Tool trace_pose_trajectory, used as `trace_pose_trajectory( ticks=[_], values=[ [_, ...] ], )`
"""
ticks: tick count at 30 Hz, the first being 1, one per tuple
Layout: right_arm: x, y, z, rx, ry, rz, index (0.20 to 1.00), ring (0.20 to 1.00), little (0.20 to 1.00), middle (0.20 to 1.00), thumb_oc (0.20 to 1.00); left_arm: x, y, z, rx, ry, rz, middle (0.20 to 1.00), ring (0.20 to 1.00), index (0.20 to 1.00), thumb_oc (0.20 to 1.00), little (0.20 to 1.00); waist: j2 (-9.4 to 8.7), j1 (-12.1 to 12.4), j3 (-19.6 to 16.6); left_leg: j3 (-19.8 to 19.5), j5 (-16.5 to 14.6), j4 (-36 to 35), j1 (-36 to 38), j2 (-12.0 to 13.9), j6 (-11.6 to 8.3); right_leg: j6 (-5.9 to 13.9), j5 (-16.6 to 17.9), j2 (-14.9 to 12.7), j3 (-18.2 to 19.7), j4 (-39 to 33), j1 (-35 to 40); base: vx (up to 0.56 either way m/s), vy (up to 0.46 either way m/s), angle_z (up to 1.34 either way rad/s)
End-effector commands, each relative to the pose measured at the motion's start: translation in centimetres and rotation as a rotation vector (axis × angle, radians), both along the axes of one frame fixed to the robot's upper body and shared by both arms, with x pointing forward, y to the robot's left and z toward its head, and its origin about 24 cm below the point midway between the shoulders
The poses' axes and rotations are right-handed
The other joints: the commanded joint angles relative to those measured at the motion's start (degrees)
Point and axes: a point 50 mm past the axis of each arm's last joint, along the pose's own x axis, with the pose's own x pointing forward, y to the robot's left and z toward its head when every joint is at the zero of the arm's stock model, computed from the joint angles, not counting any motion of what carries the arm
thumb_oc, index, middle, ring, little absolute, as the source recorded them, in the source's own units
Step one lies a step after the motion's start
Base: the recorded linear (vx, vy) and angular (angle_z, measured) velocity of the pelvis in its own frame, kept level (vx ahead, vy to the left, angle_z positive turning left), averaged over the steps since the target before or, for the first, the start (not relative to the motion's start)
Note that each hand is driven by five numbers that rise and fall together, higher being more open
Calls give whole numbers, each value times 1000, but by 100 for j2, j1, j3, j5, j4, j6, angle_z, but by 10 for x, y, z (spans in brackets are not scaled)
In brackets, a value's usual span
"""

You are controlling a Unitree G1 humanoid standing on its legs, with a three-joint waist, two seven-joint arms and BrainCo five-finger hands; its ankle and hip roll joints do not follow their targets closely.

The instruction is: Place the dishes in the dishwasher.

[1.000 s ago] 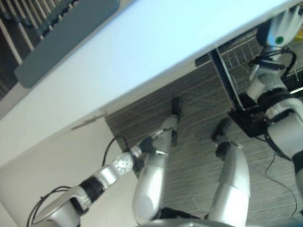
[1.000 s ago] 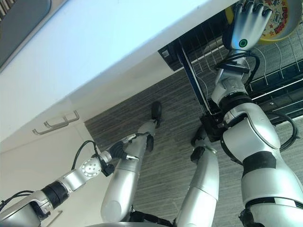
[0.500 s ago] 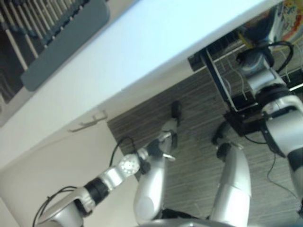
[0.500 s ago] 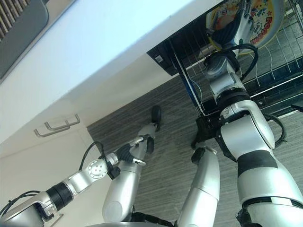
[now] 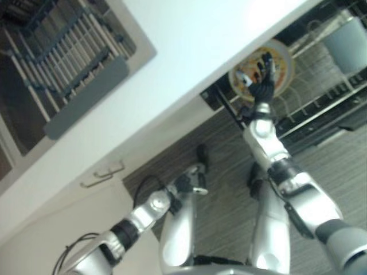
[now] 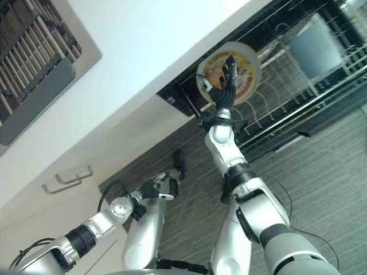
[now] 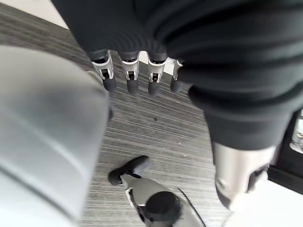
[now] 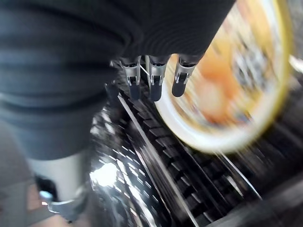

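Light: bright and even from overhead. The broad white countertop is washed pale, close to glare.
Shade: the dishwasher's dark wire rack, past the right hand, lies dim, with one hard white glint near the thumb.
Blur: the round yellow patterned plate at those fingertips is smeared by motion.
The grey striped floor beyond the left hand is softly and evenly lit.
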Motion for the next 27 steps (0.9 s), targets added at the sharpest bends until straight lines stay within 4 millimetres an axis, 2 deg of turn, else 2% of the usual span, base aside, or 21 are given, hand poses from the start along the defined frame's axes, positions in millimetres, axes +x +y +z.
trace_pose_trajectory(
  ticks=[1,6,9,12,14,16,20,23,27],
  values=[
    [-7,-1,31,-88,-182,-93,1000,1000,1000,1000,1000,-25,-21,-19,-81,119,-40,1000,1000,1000,1000,1000,151,108,107,174,-405,-61,468,123,-120,9,-100,176,-177,180,295,72,29,-24],
    [-14,1,22,-130,-184,-139,1000,1000,1000,1000,1000,-34,-16,-37,-81,187,3,1000,1000,1000,1000,1000,18,-22,107,207,-463,-151,1022,172,-115,-4,-135,205,-128,61,810,52,-2,-10],
    [-19,-5,8,-105,-140,-146,1000,1000,1000,1000,1000,-41,-6,-49,-86,222,77,1000,1000,1000,1000,1000,-102,-125,107,204,-432,-376,1585,165,-133,15,-92,229,-125,-214,1345,58,-24,-2],
    [-35,-7,-1,-45,-167,-88,1000,1000,1000,1000,1000,-49,14,-65,-29,247,268,1000,1000,1000,1000,1000,-276,-256,81,292,-206,-815,2263,242,-133,-1,139,278,-144,-734,1998,10,-34,-11],
    [-44,-9,-9,-68,-160,-65,1000,1000,1000,1000,1000,-56,20,-72,28,270,256,1000,1000,1000,1000,1000,-387,-333,-139,334,-186,-975,2460,281,-157,18,186,305,-133,-966,2207,131,-62,-14],
    [-55,-30,-30,-102,-88,-16,1000,1000,1000,1000,1000,-76,26,-87,132,355,256,1000,1000,1000,1000,1000,-544,-496,-497,459,-192,-1232,2821,325,-170,61,266,358,-116,-1368,2579,157,-66,-9],
    [-74,-62,-60,-80,32,6,1000,1000,1000,1000,1000,-106,44,-103,199,533,369,1000,1000,1000,1000,1000,-697,-695,-1101,605,-129,-1741,3459,352,-214,169,426,454,-89,-1997,3203,174,-55,-18],
    [-91,-107,-83,-50,104,-128,1000,1000,1000,1000,1000,-147,53,-118,199,732,463,1000,1000,1000,1000,1000,-777,-828,-1697,675,52,-2248,3958,366,-310,274,661,561,-86,-2533,3647,243,-127,-12],
    [-108,-156,-110,85,228,-331,1000,1000,1000,1000,1000,-173,61,-124,194,859,456,1000,1000,1000,1000,1000,-780,-955,-2032,772,-31,-2412,4257,397,-319,260,624,631,-81,-2695,3893,137,-88,-6]
  ],
)
